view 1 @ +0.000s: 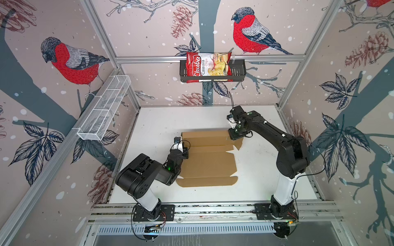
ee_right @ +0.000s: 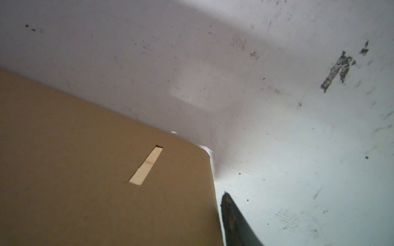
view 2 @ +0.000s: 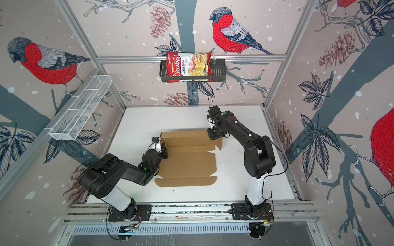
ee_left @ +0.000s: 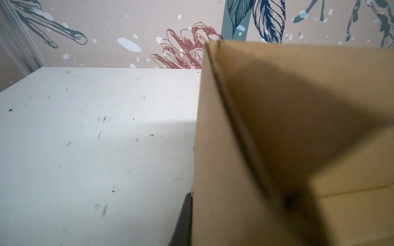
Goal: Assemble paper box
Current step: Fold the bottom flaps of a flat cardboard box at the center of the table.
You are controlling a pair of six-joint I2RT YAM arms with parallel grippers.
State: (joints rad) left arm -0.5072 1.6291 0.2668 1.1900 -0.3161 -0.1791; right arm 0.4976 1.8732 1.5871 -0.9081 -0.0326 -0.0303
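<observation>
— Two grippers; which is nearer the box?
— Both at it, mid-table: left gripper clamped on its 9 o'clock flap, right gripper at the 1 o'clock corner, gap unclear; back wall runs 9 to 3

Both top views give me a steep look down from overhead on the whole white tabletop; each wrist camera sits close against the plain brown corrugated cardboard sheet they share.

paper box: plain brown | table: white, perhaps scuffed | chips bag: red
</observation>
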